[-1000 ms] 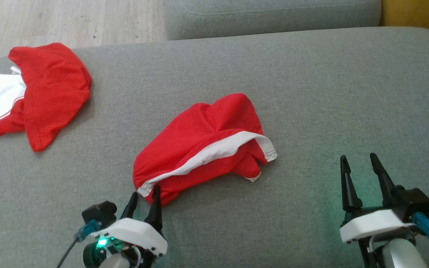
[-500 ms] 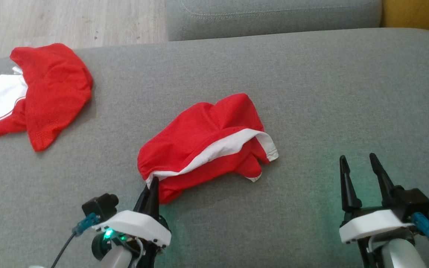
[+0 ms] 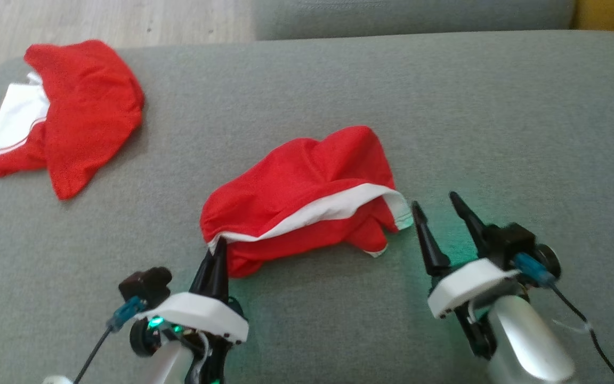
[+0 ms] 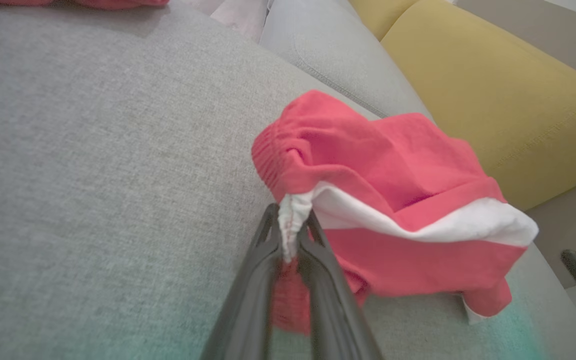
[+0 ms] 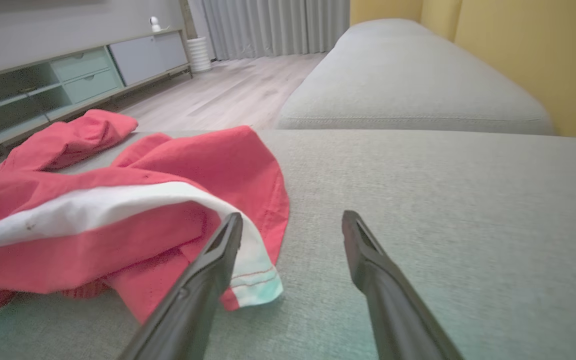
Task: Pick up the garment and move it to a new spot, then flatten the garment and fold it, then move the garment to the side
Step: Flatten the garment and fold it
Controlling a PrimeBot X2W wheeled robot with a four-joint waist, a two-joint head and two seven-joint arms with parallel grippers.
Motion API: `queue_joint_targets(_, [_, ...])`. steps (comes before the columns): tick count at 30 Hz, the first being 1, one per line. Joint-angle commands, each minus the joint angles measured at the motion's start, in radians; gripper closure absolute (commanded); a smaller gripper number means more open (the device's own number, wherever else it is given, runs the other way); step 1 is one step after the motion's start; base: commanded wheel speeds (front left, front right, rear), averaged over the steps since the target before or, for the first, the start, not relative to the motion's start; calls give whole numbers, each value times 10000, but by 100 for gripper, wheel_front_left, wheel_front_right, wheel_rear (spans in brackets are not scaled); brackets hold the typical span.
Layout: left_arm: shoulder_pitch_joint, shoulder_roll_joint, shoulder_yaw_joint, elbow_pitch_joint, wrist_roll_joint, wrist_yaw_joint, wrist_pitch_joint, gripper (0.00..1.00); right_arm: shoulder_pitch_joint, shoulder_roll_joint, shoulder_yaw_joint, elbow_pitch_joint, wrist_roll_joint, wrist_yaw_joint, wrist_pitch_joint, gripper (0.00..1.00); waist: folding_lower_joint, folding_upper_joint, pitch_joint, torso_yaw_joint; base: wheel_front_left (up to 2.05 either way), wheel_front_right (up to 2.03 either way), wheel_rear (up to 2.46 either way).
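The left jaws are clenched on the garment (image 3: 301,197), pinching a gathered bit of its white-edged hem right at the tips of the two dark fingers (image 4: 253,280). From that pinch the red cloth bunches forward and off to the right of the jaws, with a white band (image 4: 418,225) running across it; the bulk lies crumpled on the grey sofa seat (image 3: 499,117).

The right jaws are released — their fingers (image 5: 393,300) stand well spread, low over the seat. The garment's white-trimmed corner (image 5: 255,285) lies just beside the tip of the finger nearer the cloth; whether the two touch cannot be told. The gap between these jaws shows only bare grey fabric.

A second red and white garment (image 3: 83,106) lies well beyond the left jaws and off to their left, near the seat's far edge — apart from the held one. Ahead of both jaws is another grey cushion (image 3: 392,16), and to the right of the left jaws a yellow cushion (image 4: 493,90) rises past the garment.
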Motion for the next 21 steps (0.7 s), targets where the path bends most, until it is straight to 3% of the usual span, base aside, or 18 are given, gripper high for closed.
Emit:
queue_joint_targets(1, [-470,84,186,-316,97,28,-98,100,-362,-45,328,-44,68,75,-25,0,-1,0,130,140,0,0,0])
queue_joint_targets(9, [-731,35,-8,-441,230,88,-179,100,-1292,-45,669,1641,220,75,-54,0,-1,0,513,406,0,0,0])
queue_joint_targets(12, [-790,40,-26,-445,254,107,-213,100,-1515,-45,852,2066,380,75,-73,36,-1,0,592,419,0,0,0])
queue_joint_targets(14, [-820,55,-27,-443,261,118,-232,100,-1666,-45,1010,2326,492,75,-78,53,-1,0,636,416,0,0,0])
queue_joint_targets(16, [-849,72,-23,-442,264,130,-250,100,-1812,-45,1127,2518,607,75,-93,63,-1,0,674,407,0,0,0])
queue_joint_targets(19, [-878,106,-10,-440,263,144,-284,100,-1991,-45,1203,2684,742,75,-139,100,-1,0,689,372,0,0,0])
queue_joint_targets(21, [-883,140,7,-446,265,154,-323,100,-2063,-45,1240,2743,803,75,-166,100,-1,0,646,332,0,0,0])
